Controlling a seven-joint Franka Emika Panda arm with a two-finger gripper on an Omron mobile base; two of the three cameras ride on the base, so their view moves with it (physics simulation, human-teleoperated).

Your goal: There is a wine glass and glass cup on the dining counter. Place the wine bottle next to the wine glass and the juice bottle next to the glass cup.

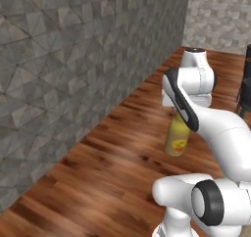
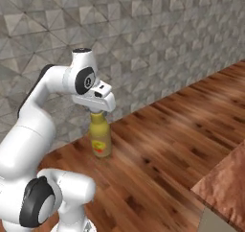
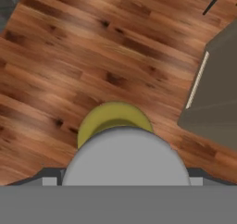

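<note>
Your claw (image 2: 98, 112) grips the juice bottle (image 2: 100, 139) by its neck, jaws spread wide around it. The bottle hangs upright beneath the claw, above the wooden floor (image 2: 182, 125). A corner of the desk (image 2: 225, 183) sits off to its right.

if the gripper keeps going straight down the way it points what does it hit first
The juice bottle: the gripper sits directly over its top, pointing down along it. Whether it already touches the cap is hard to tell.
</note>
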